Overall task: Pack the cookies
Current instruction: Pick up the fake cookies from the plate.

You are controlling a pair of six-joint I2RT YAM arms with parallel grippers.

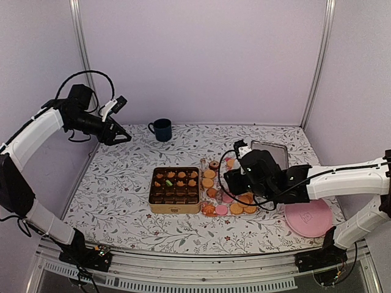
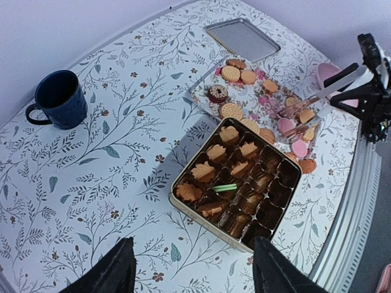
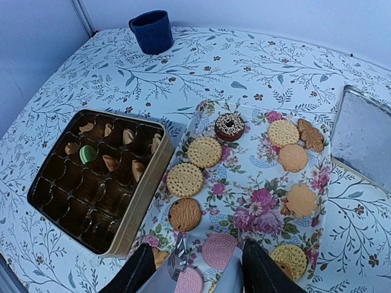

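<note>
Right pincer (image 3: 194, 271) just above cookies (image 3: 204, 152)

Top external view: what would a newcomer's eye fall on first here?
A gold tin sits mid-table, its compartments partly filled with cookies. Right of it, more cookies lie on a floral tray, where the right gripper holds tongs. A dark blue mug stands alone at the back.
</note>
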